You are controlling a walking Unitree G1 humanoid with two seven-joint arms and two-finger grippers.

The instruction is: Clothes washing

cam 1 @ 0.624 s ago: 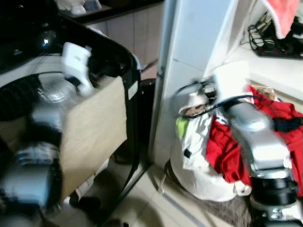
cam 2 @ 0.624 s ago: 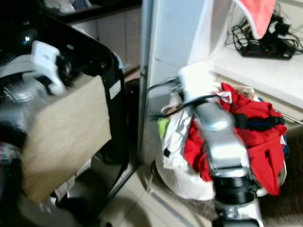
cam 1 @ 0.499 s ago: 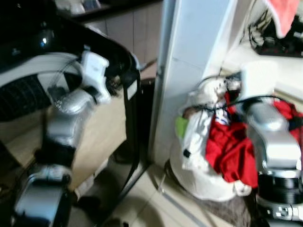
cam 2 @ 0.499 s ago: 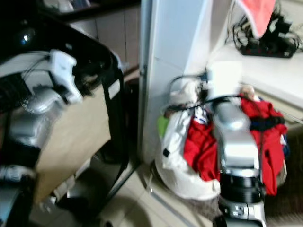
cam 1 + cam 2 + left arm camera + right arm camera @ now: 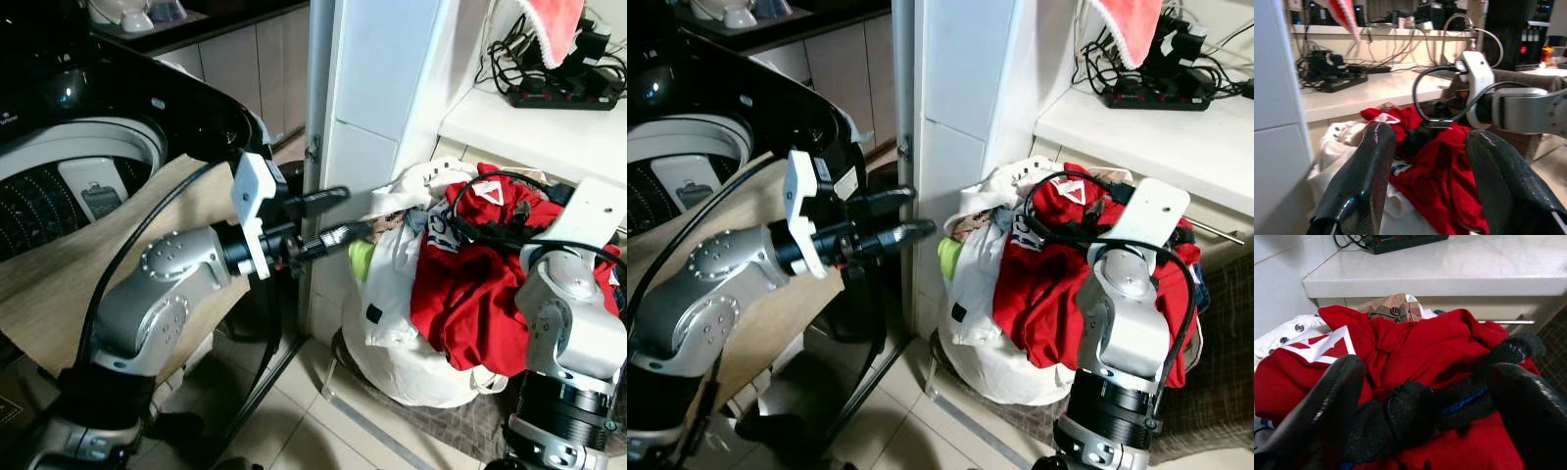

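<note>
No legible writing on red garment (image 5: 1415, 342).

Washing machine (image 5: 88, 186): one, top-loading, lid up.
Laundry bag (image 5: 402, 343): one, white, heaped with clothes.
Red garments (image 5: 470, 294): at least one; folds hide the exact count.
Dark garment (image 5: 1449, 406): one, between the right gripper's (image 5: 1425, 416) fingers.
Power strips (image 5: 568, 88): one.
Grippers: two; left gripper (image 5: 343, 215) spread wide.

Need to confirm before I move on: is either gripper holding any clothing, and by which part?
Left gripper holds nothing, open beside the laundry pile. Right gripper straddles a black garment atop it; a closed grip cannot be told.
</note>
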